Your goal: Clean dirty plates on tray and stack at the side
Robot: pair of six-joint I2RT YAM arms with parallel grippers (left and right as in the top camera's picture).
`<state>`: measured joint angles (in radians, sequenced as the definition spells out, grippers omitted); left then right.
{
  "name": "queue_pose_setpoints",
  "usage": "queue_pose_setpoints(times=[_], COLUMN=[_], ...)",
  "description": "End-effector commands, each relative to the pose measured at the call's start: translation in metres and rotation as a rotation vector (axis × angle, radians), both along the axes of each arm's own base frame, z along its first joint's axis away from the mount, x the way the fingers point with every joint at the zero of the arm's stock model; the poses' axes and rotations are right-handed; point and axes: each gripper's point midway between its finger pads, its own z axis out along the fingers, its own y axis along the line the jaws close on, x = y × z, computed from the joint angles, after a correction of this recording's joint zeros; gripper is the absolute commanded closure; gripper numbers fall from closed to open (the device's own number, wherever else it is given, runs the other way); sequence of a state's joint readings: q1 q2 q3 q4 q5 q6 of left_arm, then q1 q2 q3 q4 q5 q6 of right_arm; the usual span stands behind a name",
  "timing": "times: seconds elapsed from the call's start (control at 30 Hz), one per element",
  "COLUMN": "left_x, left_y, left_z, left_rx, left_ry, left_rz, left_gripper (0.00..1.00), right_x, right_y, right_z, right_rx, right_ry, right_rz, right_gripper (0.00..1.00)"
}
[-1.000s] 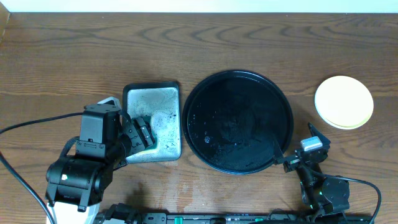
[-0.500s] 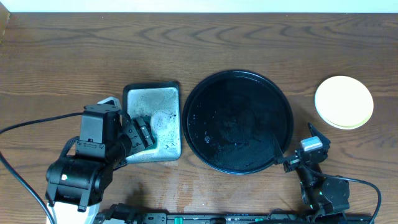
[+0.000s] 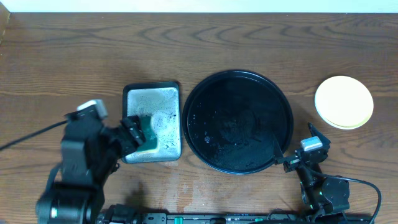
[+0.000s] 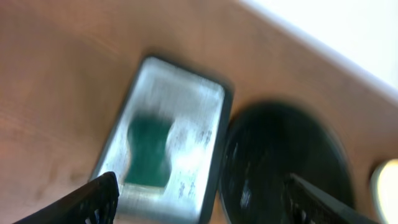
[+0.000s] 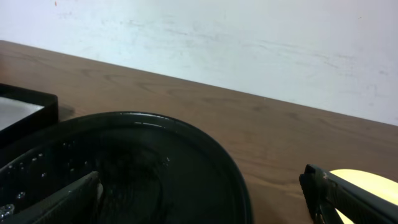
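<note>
Pale yellow round plates (image 3: pixel 344 102) sit stacked on the wooden surface (image 3: pixel 217 43), right of the empty glossy black round tray (image 3: pixel 238 121). The right fingers (image 5: pixel 348 196) are spread apart and empty by the tray's near-right rim. The left fingers (image 4: pixel 93 199) are also spread and empty, near a green sponge (image 3: pixel 147 130) in a rectangular metal pan (image 3: pixel 152 99). The far surface is bare.

A brown wooden table (image 3: pixel 62 56) with a dark, wavy grain is spread across the whole overhead view. Along its edge at 12 o'clock it is met by a narrow strip of white wall (image 3: pixel 199 5). In the corner at 10 o'clock a sliver of lighter wood (image 3: pixel 3 25) is glimpsed; what it belongs to cannot be told. A dull, pale sheen (image 3: pixel 186 186) is laid on the tabletop towards 6 o'clock. In the right wrist view the wall is shown plain and white, marked by faint grey scuffs (image 5: pixel 186 37) and a tiny red speck (image 5: pixel 56 4) at 11 o'clock. The scene is lit evenly and softly.
</note>
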<state>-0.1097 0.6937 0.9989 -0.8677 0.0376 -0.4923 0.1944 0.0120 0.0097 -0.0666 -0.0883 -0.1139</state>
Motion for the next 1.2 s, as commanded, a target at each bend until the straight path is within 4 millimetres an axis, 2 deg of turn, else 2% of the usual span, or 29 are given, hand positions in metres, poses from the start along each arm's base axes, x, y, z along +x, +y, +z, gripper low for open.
queue_pose_setpoints(times=[0.0, 0.27, 0.57, 0.73, 0.9, 1.17], left_x=[0.0, -0.002, -0.004, 0.01, 0.019, 0.019], left_y=[0.012, 0.031, 0.034, 0.031, 0.031, 0.031], left_z=[0.0, 0.001, -0.034, -0.053, -0.085, -0.088], left_rx=[0.052, 0.087, 0.132, 0.121, 0.088, 0.086], left_ry=[-0.114, -0.449, -0.63, -0.692, -0.67, -0.657], left_rz=[0.02, 0.089, 0.093, 0.081, 0.091, 0.091], left_gripper=[0.16, 0.16, 0.16, 0.16, 0.16, 0.16], right_x=[0.001, 0.001, 0.001, 0.001, 0.001, 0.001], right_y=[-0.006, -0.006, -0.006, -0.006, -0.006, -0.006], right_z=[-0.001, -0.001, -0.001, -0.001, -0.001, -0.001], right_rx=[-0.007, -0.007, -0.007, -0.007, -0.007, -0.007], right_ry=[-0.003, -0.003, -0.003, -0.003, -0.003, -0.003], right_rz=[-0.026, -0.026, -0.026, -0.026, -0.026, -0.026], right_gripper=[0.01, 0.01, 0.01, 0.01, 0.01, 0.01])
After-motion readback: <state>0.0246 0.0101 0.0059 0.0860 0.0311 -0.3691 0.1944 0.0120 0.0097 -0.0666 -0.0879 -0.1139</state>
